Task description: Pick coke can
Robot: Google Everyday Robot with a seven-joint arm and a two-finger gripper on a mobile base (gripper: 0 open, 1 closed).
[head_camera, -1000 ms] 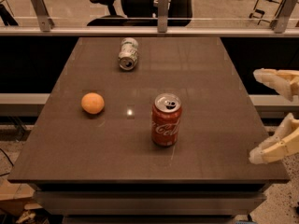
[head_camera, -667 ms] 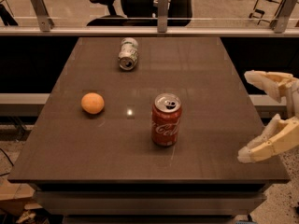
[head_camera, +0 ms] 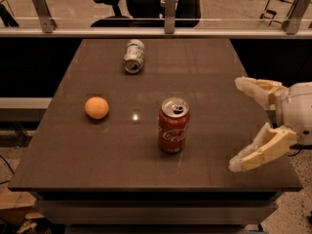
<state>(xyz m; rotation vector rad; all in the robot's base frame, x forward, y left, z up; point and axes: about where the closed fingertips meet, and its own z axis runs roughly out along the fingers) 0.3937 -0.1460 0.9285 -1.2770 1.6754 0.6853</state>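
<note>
The coke can [head_camera: 173, 126] stands upright near the middle of the table [head_camera: 209, 72], a little toward the front edge, its silver top and pull tab facing up. Nothing is touching it. The gripper [head_camera: 237, 126] hovers at the right edge, nearer the front-right corner, with its two pale fingers [head_camera: 261, 152] spread wide apart and holding nothing. Their tips point across the tabletop toward the can, but a clear stretch of bare surface lies between them.

By the look of it the pick has not begun — no contact, no closure, no lift. What appears to remain is the reach leftward to bring the fingers either side of the can, then the squeeze and the raise.

Two bystanders sit well clear of that path: an orange [head_camera: 96, 107] toward the left edge, and a pale green-white can [head_camera: 133, 56] lying on its side near the far edge.
</note>
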